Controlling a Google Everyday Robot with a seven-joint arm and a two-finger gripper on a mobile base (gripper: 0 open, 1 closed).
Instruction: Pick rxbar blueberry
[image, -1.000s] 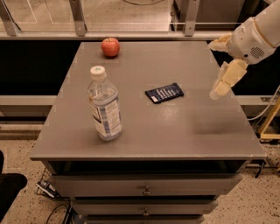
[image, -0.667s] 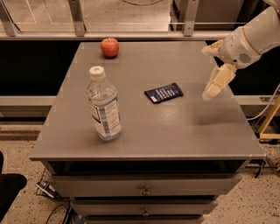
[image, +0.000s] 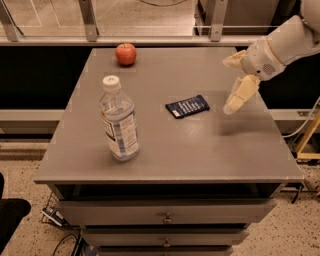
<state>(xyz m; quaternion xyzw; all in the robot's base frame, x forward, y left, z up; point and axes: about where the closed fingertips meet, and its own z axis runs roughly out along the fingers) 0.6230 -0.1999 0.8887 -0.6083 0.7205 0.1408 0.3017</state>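
The rxbar blueberry (image: 187, 106) is a small flat dark navy bar with white lettering. It lies flat near the middle of the grey table (image: 165, 150). My gripper (image: 230, 83) hangs above the table's right side, to the right of the bar and apart from it. Its cream fingers (image: 239, 95) are spread open and hold nothing.
A clear water bottle (image: 118, 121) with a white cap stands upright at the left front. A red apple (image: 126, 53) sits at the far left edge. Drawers (image: 165, 216) are below the table top. A railing runs behind the table.
My gripper has moved left across the table's right side, closer to the bar. The bar, bottle and apple have not moved.
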